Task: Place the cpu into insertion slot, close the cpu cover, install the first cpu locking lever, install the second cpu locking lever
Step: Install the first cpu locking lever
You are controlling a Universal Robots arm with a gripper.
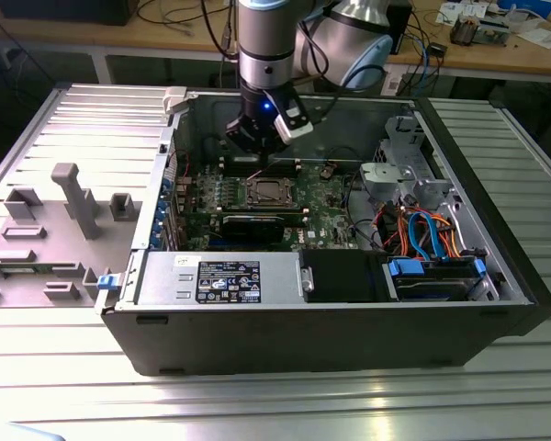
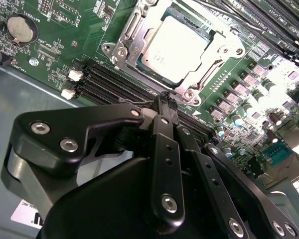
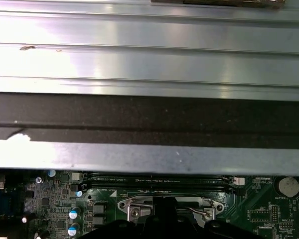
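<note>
One white label (image 1: pixel 229 280) with unreadable print is sitting on the power unit — the dull silver cpu (image 2: pixel 175 47) is lying in the insertion slot (image 2: pixel 120 52), cpu cover (image 2: pixel 217 64) framing it, the tool (image 2: pixel 164 99) clenched empty just beside.

The cpu (image 2: pixel 177 45) has a dull silver-grey top, framed by the bright silver cpu cover (image 2: pixel 134 37). The motherboard (image 2: pixel 65 45) is green with fine pale tracing, its memory slots (image 2: pixel 109 84) black with white end clips. The gripper (image 2: pixel 165 107) is matt black with silver screw heads. In the exterior view, the computer case (image 1: pixel 331 344) is black, the power supply (image 1: pixel 165 276) grey, and the cables (image 1: pixel 422 230) orange and blue.
</note>
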